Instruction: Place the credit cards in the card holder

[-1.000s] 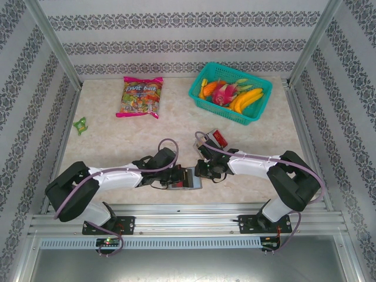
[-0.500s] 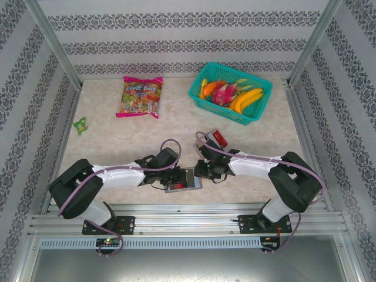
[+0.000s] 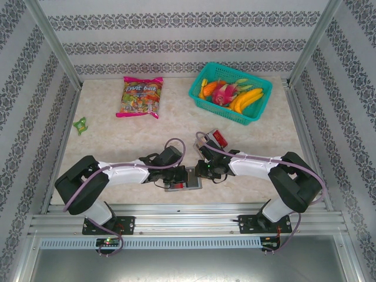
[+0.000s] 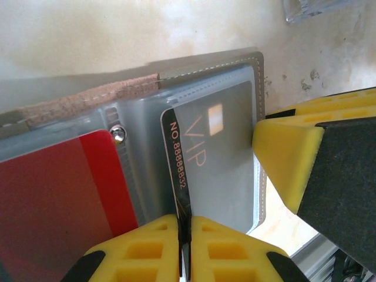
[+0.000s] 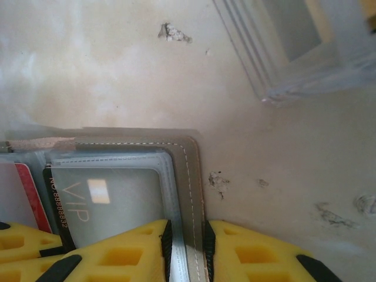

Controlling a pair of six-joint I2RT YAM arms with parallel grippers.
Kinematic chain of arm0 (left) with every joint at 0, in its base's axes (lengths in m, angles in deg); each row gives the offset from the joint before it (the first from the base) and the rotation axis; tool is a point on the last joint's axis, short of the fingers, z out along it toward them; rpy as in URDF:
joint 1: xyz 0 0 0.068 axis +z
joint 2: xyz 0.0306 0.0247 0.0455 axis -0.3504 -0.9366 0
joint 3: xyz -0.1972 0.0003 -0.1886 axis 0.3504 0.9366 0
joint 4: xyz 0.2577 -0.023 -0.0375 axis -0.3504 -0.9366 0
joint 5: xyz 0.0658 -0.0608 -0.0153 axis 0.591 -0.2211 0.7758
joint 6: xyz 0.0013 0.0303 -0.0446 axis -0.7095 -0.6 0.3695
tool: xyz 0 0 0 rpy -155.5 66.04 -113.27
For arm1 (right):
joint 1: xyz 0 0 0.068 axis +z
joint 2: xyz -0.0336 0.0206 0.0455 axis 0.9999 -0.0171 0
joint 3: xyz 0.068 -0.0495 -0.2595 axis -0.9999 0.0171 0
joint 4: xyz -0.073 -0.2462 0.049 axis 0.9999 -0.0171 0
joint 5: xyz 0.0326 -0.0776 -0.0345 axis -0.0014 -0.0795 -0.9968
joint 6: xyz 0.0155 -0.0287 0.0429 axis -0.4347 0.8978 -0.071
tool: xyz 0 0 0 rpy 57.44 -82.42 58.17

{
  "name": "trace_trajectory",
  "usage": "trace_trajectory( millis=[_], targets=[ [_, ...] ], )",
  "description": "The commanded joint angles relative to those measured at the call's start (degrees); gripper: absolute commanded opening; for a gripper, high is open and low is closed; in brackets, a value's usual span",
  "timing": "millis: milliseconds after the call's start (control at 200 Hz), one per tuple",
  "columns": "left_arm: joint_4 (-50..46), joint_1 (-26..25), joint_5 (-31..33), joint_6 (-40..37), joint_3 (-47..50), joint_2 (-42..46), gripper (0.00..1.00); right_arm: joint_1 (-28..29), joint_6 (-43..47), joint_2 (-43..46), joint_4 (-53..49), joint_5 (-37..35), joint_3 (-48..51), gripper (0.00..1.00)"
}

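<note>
The card holder (image 4: 205, 64) lies open at the table's near edge, grey with tan lining and clear sleeves. A black credit card (image 4: 214, 158) marked VIP sits mostly inside a sleeve, its near edge pinched edge-on by my left gripper (image 4: 185, 238), which is shut on it. A red credit card (image 4: 59, 194) lies in the sleeve to the left. My right gripper (image 5: 187, 247) is part open around the holder's right border (image 5: 189, 176), cover and sleeve edge together. From above, both grippers meet over the holder (image 3: 187, 181), left gripper (image 3: 175, 176) and right gripper (image 3: 204, 171).
A clear plastic case (image 5: 294, 47) lies just beyond the holder. A red item (image 3: 218, 138) sits beside the right arm. A teal fruit basket (image 3: 198, 78) stands back right, a candy bag (image 3: 141, 97) back left and a small green wrapper (image 3: 80, 124) far left.
My left arm has moved right, towards the holder, and now covers more of it. The right arm has held still on the holder's edge.
</note>
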Motion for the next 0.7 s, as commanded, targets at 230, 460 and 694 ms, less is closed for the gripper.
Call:
trace_trajectory(
  millis=[230,460,694],
  targets=[
    [3.9,-1.6,-3.3,0.6,-1.3,-1.6,0.17,0.9,-1.1,-1.4,-0.4,1.7,1.7,0.26],
    [-4.1,-1.6,5.2,0.7,-0.4,4.2,0.33,0.1,2.4,5.4,-8.1,-2.9,-2.0,0.3],
    [-9.3,0.2,12.4,-0.5,-1.7,10.7,0.56,-5.6,12.0,12.4,-15.8,-7.5,-6.8,0.35]
  ],
)
